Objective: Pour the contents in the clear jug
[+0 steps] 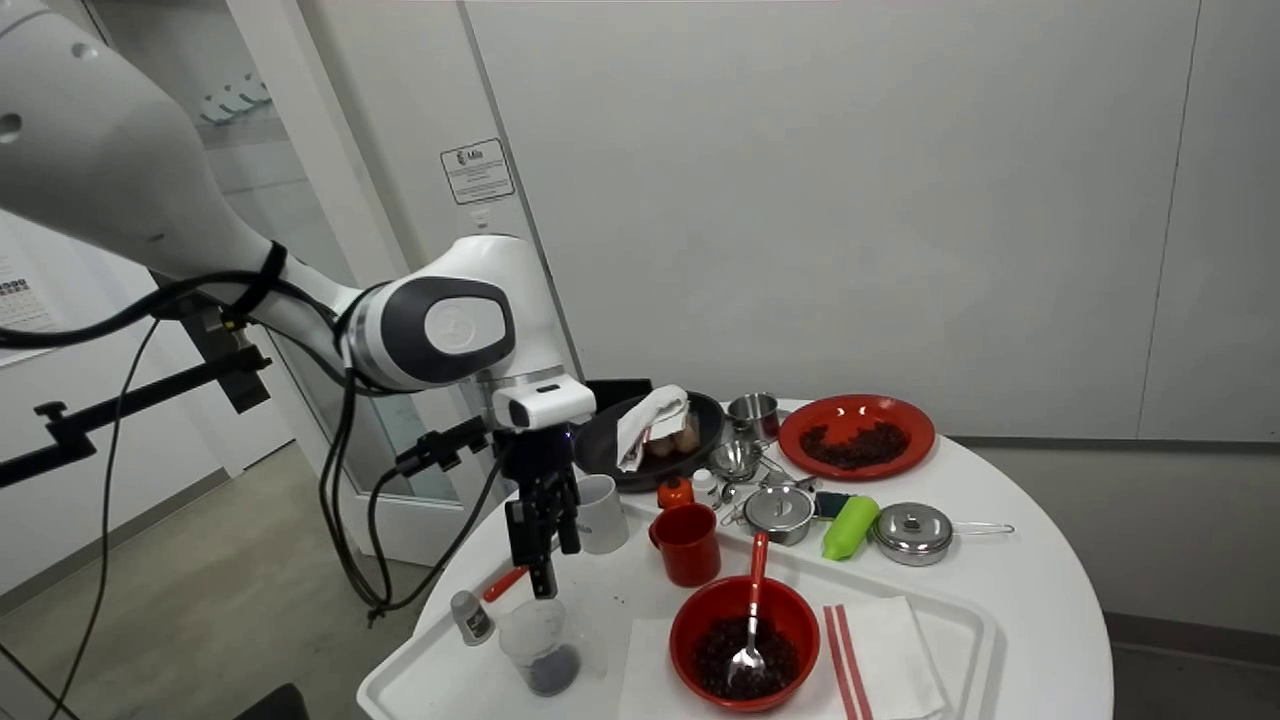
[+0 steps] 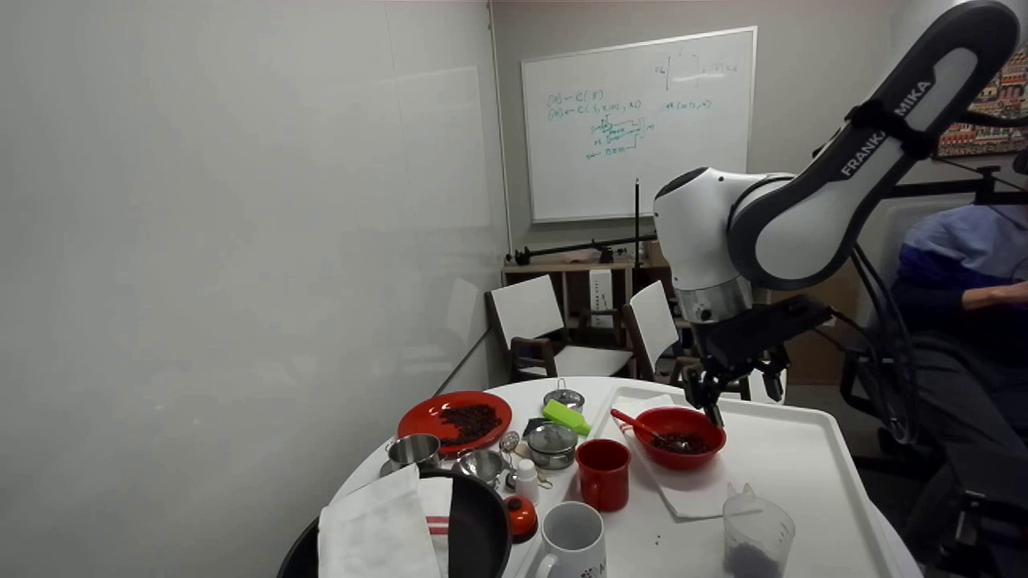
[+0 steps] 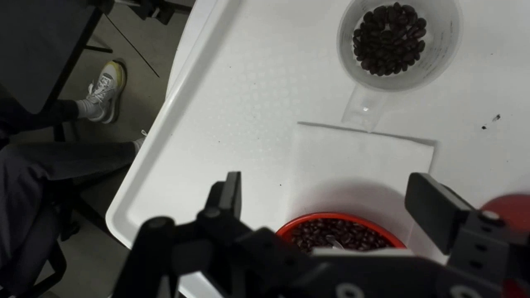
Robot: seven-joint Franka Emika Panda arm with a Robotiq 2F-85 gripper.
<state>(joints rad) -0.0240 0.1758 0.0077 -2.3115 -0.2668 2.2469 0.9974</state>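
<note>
Your fingers [image 3: 434, 211] are spread wide, nothing held. Clear jug [image 2: 759, 522] is upright on the tray [image 3: 207, 153], apart from them: up the frame in the wrist view, nearer the line of the finger at picture right. Mouth is round, so its handle [image 3: 363, 108] is your only long-axis cue; it points down the frame, roughly at your gripper [image 3: 326, 188], ending at the napkin [image 3: 360, 165] edge (over it or just touching, can't tell). One arm, so that's the reach. My guess: you go to the jug for a grasp next, pour not begun; the red bowl [image 2: 679, 461], below the gripper, could be the receiver, though the task doesn't say. Counts: one jug, dark beans [image 3: 389, 39] inside; one bowl, beans plus one spoon [image 1: 755, 600]; one red plate [image 1: 865, 408], beans too; one red mug [image 1: 690, 548]; one white mug [image 1: 600, 525]; two lidded pots [image 1: 780, 515]; one black pan [image 2: 478, 522], cloth [image 2: 373, 522] over it. Napkin could be one or two; the bowl hides it.
</note>
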